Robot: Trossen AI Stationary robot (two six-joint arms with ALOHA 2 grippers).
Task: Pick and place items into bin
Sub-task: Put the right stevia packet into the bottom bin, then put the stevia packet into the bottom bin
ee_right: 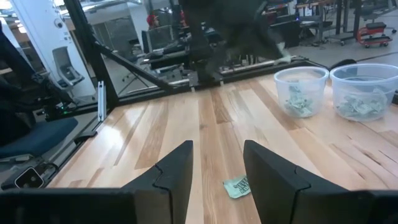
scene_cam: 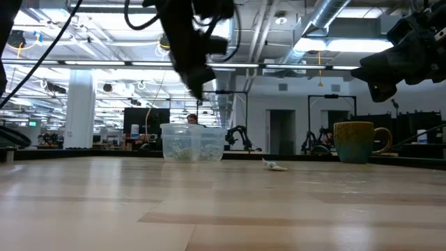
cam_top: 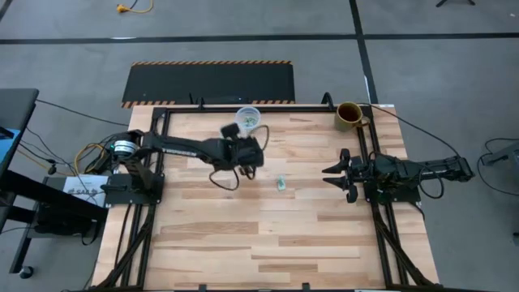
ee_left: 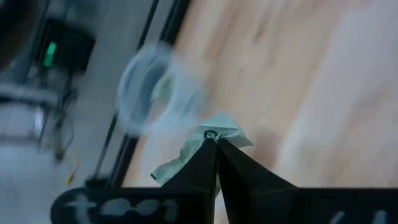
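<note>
My left gripper [ee_left: 216, 143] is shut on one pale green-and-white wrapped item [ee_left: 217, 129] and hangs above the table just near-side of a clear plastic cup [cam_top: 248, 119] that holds more such pieces. In the right wrist view two clear cups [ee_right: 300, 91] [ee_right: 364, 91] stand side by side, both with pieces inside. Another wrapped item [cam_top: 281, 185] lies flat on the wood between the arms. My right gripper [ee_right: 217, 169] is open, raised at the table's right side, pointing left toward that loose item [ee_right: 238, 186]. My left gripper pinches the wrapped item between its two fingertips, at the item's crumpled middle [ee_left: 213, 135]. One end of the wrapper [ee_left: 169, 168] sticks out to the side of the fingers. The item is lifted clear of the table, above the wood beside the cup [ee_left: 146, 87].
A yellow-green and teal mug [cam_top: 349, 115] stands at the table's far right corner, beyond my right arm. A dark metal frame [cam_top: 284, 107] runs along the far edge behind the cups. The near half of the wooden table [cam_top: 268, 243] holds no objects.
</note>
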